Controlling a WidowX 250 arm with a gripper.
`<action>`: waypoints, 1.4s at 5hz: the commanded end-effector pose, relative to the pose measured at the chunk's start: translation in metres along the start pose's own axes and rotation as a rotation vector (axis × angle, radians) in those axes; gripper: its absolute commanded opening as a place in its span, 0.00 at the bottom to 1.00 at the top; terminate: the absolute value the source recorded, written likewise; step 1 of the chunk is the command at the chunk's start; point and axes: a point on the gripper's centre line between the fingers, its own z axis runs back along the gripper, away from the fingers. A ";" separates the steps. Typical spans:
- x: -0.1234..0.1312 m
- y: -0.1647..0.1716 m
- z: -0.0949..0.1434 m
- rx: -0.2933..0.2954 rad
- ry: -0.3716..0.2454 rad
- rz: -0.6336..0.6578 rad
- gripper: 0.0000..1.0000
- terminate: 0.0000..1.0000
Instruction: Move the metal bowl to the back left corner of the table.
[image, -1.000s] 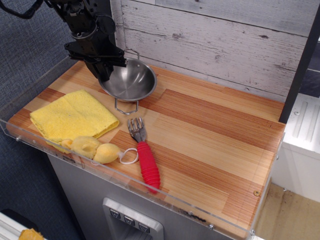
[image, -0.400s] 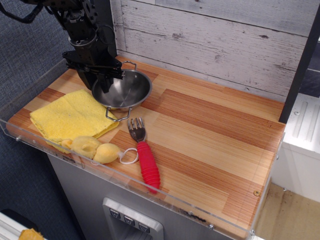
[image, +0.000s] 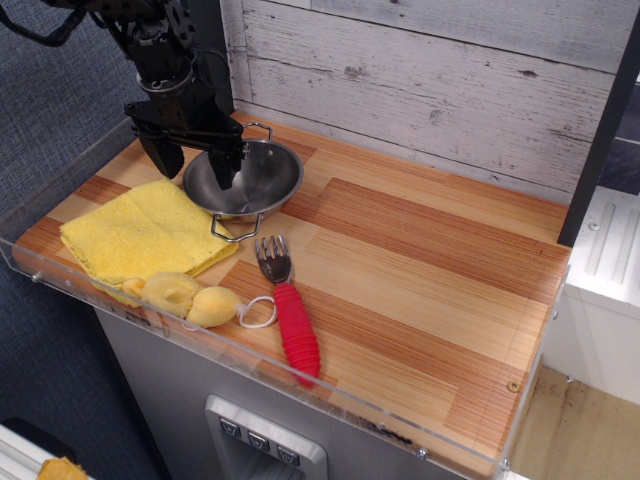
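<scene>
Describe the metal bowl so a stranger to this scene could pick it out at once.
Start at the striped wooden table and go to its back left corner, below the black gripper. There sits the metal bowl, just behind the yellow cloth and the red-handled fork. It is the only shiny steel thing with wire loop handles.

black arm enters from upper left, wrist pointing straight down. gripper (image: 194, 163) low over the surface, jaws spread apart. left finger hangs free; right finger (image: 227, 166) dips lower. nothing clamped between them. cabling visible along the upper arm.
</scene>
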 end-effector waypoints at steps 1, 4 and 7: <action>0.012 0.004 0.033 0.025 -0.093 -0.006 1.00 0.00; 0.029 -0.008 0.101 -0.037 -0.227 -0.076 1.00 0.00; 0.029 -0.011 0.123 -0.037 -0.288 -0.146 1.00 0.00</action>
